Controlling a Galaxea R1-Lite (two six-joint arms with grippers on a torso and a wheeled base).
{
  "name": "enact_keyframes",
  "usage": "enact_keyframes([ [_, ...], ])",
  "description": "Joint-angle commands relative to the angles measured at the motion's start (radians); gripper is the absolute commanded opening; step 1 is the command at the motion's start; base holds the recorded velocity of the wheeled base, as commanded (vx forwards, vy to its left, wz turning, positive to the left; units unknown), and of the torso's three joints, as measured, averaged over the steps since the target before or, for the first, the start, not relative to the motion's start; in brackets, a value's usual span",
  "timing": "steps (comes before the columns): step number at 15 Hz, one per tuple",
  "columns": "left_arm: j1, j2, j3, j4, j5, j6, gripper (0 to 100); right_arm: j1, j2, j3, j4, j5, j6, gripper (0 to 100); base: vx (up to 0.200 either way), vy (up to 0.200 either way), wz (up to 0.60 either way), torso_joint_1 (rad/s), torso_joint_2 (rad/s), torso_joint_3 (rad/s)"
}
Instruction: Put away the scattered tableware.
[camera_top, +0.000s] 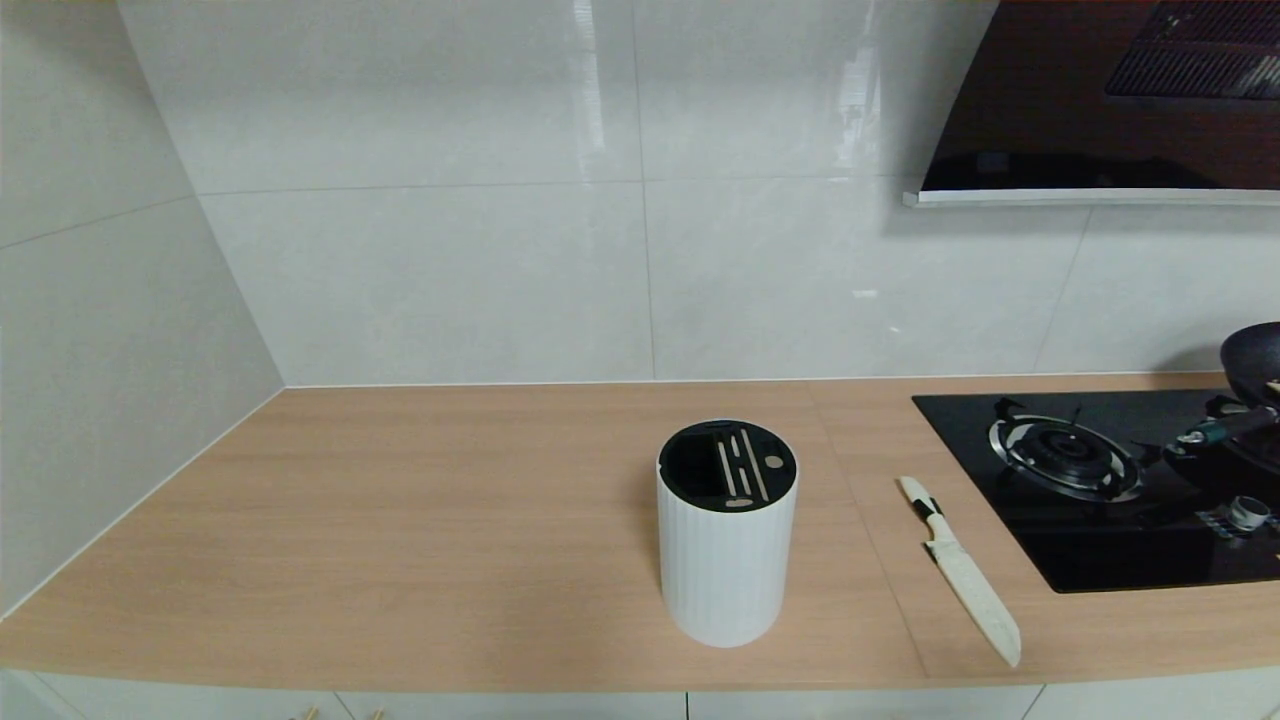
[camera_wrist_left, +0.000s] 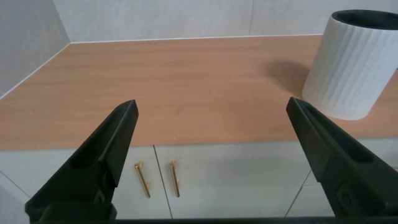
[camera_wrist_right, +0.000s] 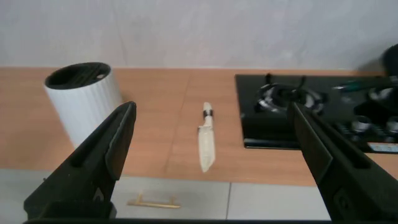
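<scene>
Your table (camera_top: 400, 520), set against tiled walls, carries an upright white slotted holder (camera_top: 726, 560) and a knife (camera_top: 962, 572) beside the hob (camera_top: 1090, 540); left pincer (camera_wrist_left: 211, 109) and right pincer (camera_wrist_right: 212, 112) gape wide.

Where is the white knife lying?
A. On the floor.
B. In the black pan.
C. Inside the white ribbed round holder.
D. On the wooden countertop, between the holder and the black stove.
D: the white knife lies flat on the light wooden countertop, between the white ribbed round holder and the black gas stove.
</scene>
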Motion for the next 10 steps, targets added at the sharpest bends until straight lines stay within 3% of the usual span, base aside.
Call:
enact_keyframes([
  [1, 0.0, 0.0, 0.0, 0.0, 0.0, -0.002, 100, 0.038, 0.43, -0.109, -0.077, 0.035, 0.004, 100, 0.0, 0.0, 0.0, 0.0, 0.0, 0.0],
  [6, 0.0, 0.0, 0.0, 0.0, 0.0, -0.002, 100, 0.038, 0.961, -0.245, -0.156, 0.038, 0.002, 100, 0.0, 0.0, 0.0, 0.0, 0.0, 0.0],
  [10, 0.0, 0.0, 0.0, 0.0, 0.0, 0.0, 100, 0.046, 1.221, -0.34, -0.164, 0.046, -0.015, 100, 0.0, 0.0, 0.0, 0.0, 0.0, 0.0],
])
